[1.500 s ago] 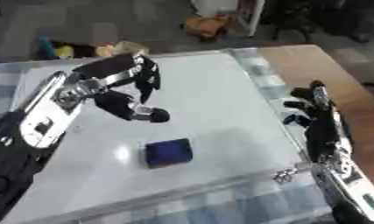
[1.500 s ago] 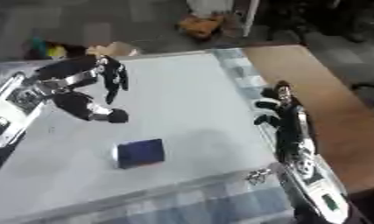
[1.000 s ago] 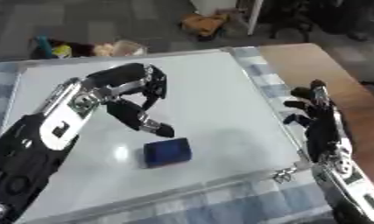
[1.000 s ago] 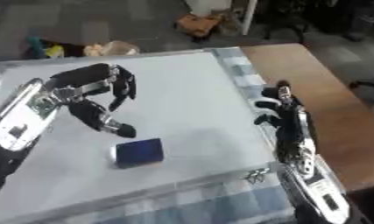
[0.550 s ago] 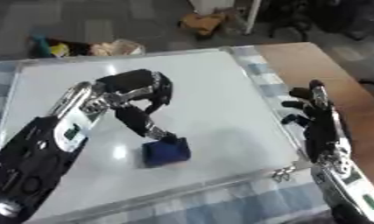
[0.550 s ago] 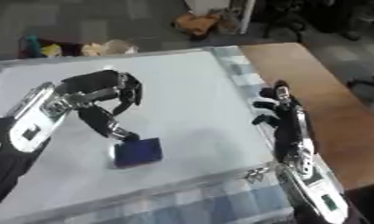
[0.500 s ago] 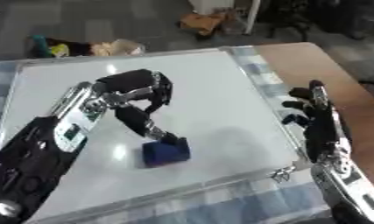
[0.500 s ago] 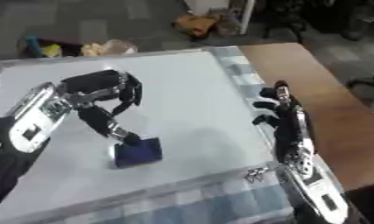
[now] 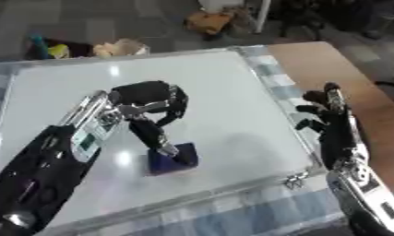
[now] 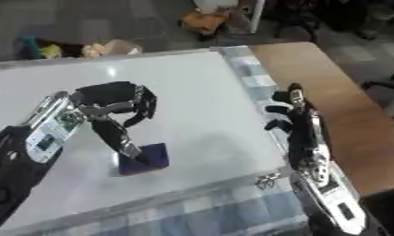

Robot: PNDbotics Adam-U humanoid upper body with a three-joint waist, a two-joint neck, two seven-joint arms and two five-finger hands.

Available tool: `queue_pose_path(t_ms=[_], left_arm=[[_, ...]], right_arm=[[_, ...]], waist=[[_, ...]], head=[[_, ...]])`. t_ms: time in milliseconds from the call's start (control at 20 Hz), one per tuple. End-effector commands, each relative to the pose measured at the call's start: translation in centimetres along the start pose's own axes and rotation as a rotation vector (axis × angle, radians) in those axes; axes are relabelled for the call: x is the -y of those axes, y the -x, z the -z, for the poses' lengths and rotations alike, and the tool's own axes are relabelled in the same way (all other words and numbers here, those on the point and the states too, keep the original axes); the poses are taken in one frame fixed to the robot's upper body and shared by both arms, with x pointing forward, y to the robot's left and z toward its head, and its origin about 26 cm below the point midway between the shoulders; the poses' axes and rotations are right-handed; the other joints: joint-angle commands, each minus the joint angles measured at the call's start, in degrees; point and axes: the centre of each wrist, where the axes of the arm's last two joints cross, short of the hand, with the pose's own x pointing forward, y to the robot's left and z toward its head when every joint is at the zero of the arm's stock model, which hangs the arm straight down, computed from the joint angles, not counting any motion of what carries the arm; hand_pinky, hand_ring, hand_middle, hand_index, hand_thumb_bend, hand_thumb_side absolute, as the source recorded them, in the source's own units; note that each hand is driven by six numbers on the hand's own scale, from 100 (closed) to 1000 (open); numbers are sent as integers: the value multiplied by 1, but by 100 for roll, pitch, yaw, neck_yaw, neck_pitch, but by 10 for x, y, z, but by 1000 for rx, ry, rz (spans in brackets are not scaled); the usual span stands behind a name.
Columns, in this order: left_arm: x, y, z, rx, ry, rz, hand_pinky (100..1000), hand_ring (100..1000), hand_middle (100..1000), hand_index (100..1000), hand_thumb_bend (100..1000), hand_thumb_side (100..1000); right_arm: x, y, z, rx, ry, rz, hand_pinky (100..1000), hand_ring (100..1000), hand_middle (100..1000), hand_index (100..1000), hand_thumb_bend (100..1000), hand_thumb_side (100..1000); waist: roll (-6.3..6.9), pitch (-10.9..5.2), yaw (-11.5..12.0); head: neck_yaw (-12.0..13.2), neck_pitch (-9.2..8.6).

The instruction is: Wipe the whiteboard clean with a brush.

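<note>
Whiteboard [image 9: 232, 87] on checked cloth [image 9: 272, 76], cluttered floor [image 9: 95, 23].

You have a dark blue brush [image 9: 172, 158] on a white whiteboard [image 9: 224, 87] edged in silver, a blue-and-white checked cloth [image 9: 256, 213] under it on a brown wooden worktop [image 9: 329, 64], and your left hand [image 9: 147, 99] and right hand [image 9: 333, 120] are black with silver joints.

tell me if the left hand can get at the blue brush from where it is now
Probably yes. The left hand hangs just above the brush, one finger already reaching down toward its top. Nothing else lies on the whiteboard between them, and the right hand rests open off the board's right edge.
</note>
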Motion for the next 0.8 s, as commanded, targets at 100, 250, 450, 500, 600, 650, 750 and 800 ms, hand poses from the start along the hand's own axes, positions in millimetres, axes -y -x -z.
queue_pose_path(t_ms=[100, 250, 450, 500, 600, 650, 750, 800], left_arm=[[-8, -3, 4, -8, -13, 66, 508, 514, 525, 190, 878, 773], [-4, -3, 6, -32, -8, 95, 509, 514, 527, 193, 885, 761], [2, -2, 8, -51, 13, 114, 510, 514, 527, 195, 880, 729], [4, -2, 9, -55, 21, 115, 511, 514, 528, 197, 873, 716], [8, -1, 9, -62, 36, 111, 515, 516, 531, 200, 881, 705], [10, -1, 9, -66, 48, 107, 519, 519, 534, 202, 882, 704], [13, 0, 10, -72, 69, 96, 522, 520, 533, 204, 888, 693], [14, 1, 10, -74, 77, 91, 523, 520, 533, 204, 889, 691]], right_arm=[[-1, -6, 4, 23, -15, 1, 341, 593, 635, 642, 100, 756], [-1, -6, 4, 21, -17, 1, 340, 592, 633, 642, 100, 758], [-1, -6, 4, 19, -18, 2, 340, 592, 632, 642, 100, 758], [-1, -6, 4, 19, -19, 3, 340, 592, 632, 642, 100, 758], [-2, -6, 4, 19, -20, 4, 340, 592, 632, 642, 100, 759], [-2, -5, 4, 18, -21, 4, 340, 592, 632, 642, 100, 760], [-2, -5, 4, 18, -23, 4, 340, 592, 632, 642, 100, 760], [-2, -5, 4, 17, -24, 4, 340, 592, 632, 642, 100, 760]], waist=[[-2, -62, -20], [-8, -53, -17], [-15, -40, -14], [-18, -35, -13], [-26, -28, -9], [-31, -25, -6], [-38, -20, -3], [-41, -18, -2]], head=[[10, 22], [5, 26], [-2, 27], [-5, 28], [-10, 30], [-12, 30], [-14, 30], [-16, 32]])
